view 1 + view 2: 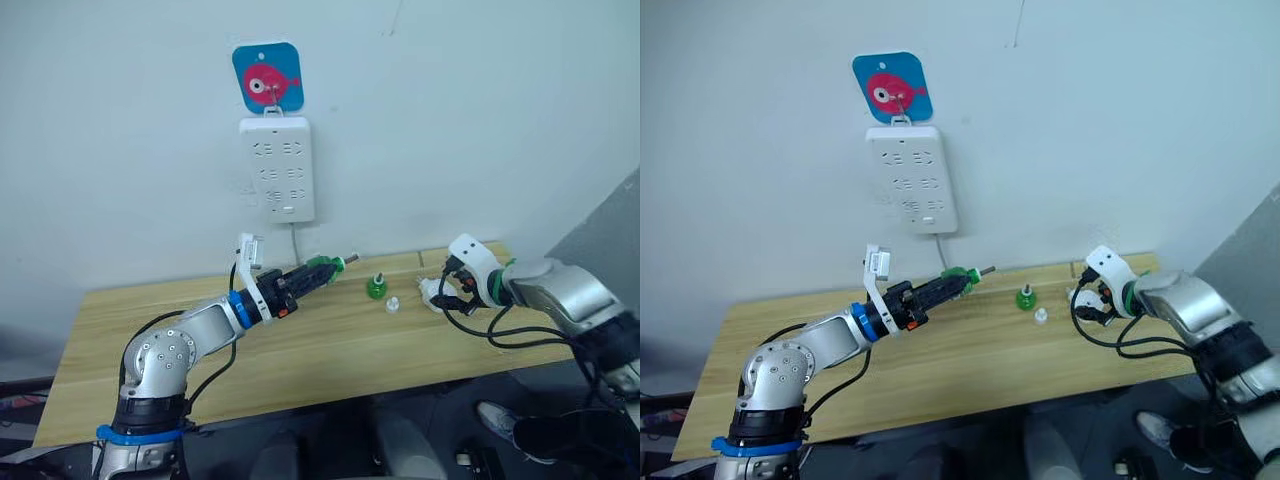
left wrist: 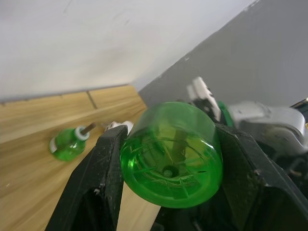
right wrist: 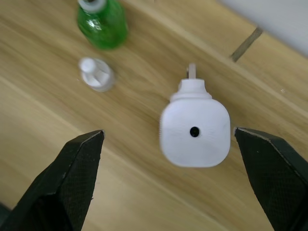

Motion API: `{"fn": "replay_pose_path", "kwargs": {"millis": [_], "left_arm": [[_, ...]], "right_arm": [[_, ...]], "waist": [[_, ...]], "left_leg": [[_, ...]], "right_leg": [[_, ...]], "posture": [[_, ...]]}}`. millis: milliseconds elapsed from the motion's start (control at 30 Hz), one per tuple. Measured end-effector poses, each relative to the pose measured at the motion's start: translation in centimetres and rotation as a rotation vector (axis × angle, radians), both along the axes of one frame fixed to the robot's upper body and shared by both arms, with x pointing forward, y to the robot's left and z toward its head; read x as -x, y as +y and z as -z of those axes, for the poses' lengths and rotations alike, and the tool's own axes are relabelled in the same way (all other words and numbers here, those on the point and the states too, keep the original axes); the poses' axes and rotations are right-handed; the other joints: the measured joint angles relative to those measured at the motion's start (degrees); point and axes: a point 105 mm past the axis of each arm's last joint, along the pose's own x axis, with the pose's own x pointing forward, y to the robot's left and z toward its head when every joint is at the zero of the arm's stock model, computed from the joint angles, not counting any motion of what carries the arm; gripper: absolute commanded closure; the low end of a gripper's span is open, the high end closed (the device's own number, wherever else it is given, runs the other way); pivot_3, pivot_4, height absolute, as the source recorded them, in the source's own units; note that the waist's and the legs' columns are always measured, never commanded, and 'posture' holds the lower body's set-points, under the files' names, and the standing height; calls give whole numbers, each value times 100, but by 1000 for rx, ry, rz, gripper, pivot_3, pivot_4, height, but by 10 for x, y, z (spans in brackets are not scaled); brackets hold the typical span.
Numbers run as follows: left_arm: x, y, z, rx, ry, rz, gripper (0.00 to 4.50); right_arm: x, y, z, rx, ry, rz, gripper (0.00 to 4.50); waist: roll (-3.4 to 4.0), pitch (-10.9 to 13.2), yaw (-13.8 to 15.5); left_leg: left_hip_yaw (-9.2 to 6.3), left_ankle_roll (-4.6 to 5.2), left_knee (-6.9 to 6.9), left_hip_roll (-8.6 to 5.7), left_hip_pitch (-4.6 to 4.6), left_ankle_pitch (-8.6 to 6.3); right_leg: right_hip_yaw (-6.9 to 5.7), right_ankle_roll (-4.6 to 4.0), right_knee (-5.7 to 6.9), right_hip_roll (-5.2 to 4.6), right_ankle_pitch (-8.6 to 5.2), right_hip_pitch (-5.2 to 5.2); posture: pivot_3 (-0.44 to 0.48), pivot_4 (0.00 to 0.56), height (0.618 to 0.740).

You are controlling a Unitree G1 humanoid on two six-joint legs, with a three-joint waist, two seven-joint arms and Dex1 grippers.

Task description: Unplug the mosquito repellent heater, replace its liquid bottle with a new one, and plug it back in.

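**Bottle exchange: new bottle held, heater lying on the table**

The left gripper (image 1: 318, 270) is clamped on a green liquid bottle (image 2: 172, 154), its fingers (image 2: 103, 178) pressing the bottle's sides; the bottle is carried level above the wooden table (image 1: 150, 330) near frame centre, wick end pointing toward the right arm, probably so the neck can be brought to the heater.

The mosquito repellent heater (image 3: 195, 131) lies on the table at the right of the frame, unplugged and with no bottle visibly fitted; its rounded white face with the small vent hole looks up at the right wrist camera. The right gripper (image 1: 447, 293) hovers over it with jaws spread wide, holding nothing; one finger (image 3: 72, 178) stands on either side of the unit, a stance suited to closing on its body.

A second green bottle (image 1: 376, 288) stands upright on the table between the grippers; a small white cap (image 1: 393, 305) sits just beside it. Judged from this layout, the standing bottle is the removed one.

The white power strip (image 1: 277, 168) hangs on the wall at upper centre, below a blue fish hook plate (image 1: 267, 78); the sockets facing the camera look unoccupied.
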Motion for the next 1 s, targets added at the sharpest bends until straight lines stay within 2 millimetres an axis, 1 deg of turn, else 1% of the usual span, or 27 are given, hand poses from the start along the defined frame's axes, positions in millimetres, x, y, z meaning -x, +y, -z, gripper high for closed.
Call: {"fn": "replay_pose_path", "kwargs": {"millis": [100, 200, 300, 433, 600, 700, 733, 767, 833, 867, 1000], "left_arm": [[4, 0, 2, -2, 1, 4, 2095], [7, 0, 2, -6, -5, 8, 2095], [6, 1, 4, -15, -10, -4, 2095], [7, 0, 4, -16, -18, -6, 2095], [9, -1, 6, -19, -18, 6, 2095], [9, -1, 6, -20, -21, 9, 2095], [9, -1, 6, -21, -22, 8, 2095], [9, -1, 6, -26, -23, 7, 2095], [9, -1, 7, -29, -27, 12, 2095], [9, -2, 6, -28, -30, 17, 2095], [10, -3, 7, -29, -40, 29, 2095]], "right_arm": [[-13, -6, 10, 42, 24, 18, 0], [-18, -11, 18, 76, 44, 20, 0], [-23, -8, 25, 93, 58, 7, 0], [-26, -7, 30, 105, 59, -2, 0], [-32, -7, 30, 90, 69, 1, 0], [-31, -7, 33, 86, 83, -3, 0], [-31, -7, 34, 86, 88, -2, 365], [-31, -7, 35, 87, 92, -6, 581], [-30, -6, 35, 90, 94, -17, 1310], [-31, -7, 34, 89, 92, -17, 1561], [-28, -3, 32, 64, 87, -34, 1554]], "waist": [[0, 55, 10], [2, 79, 21], [8, 95, 28], [11, 98, 28], [11, 99, 23], [11, 99, 27], [11, 99, 28], [12, 100, 28], [12, 100, 26], [12, 100, 27], [12, 99, 19]], "left_leg": [[-5, 1, 0, 0, -3, -2], [-14, 2, -1, 0, -5, -3], [-19, 1, -1, 0, -5, -3], [-22, 0, 0, -1, -4, -4], [-23, 0, 0, -1, -3, -4], [-26, 0, 0, -1, -3, -4], [-26, -1, 0, -1, -3, -4], [-26, -1, 0, -2, -4, -4], [-26, -2, -1, -1, -3, -4], [-27, -2, -1, -2, -3, -4], [-28, -3, -1, -1, -4, -5]], "right_leg": [[-5, -1, 0, -3, 1, -2], [-13, -2, 3, -5, 2, -2], [-17, -2, 7, -6, 3, -2], [-19, -2, 11, -6, 3, -2], [-20, -2, 14, -6, 4, -2], [-23, -2, 15, -6, 4, -1], [-23, -2, 15, -7, 4, -1], [-23, -2, 15, -8, 4, -2], [-23, -2, 16, -8, 4, -2], [-24, -2, 16, -8, 4, -2], [-26, -2, 16, -9, 4, -2]], "posture": [[-123, 220, 740], [-114, 217, 740], [-109, 216, 740], [-109, 216, 740], [-102, 214, 740], [-94, 207, 740], [-94, 207, 740], [-94, 207, 740], [-101, 200, 740], [-101, 200, 740], [-127, 188, 740]]}}
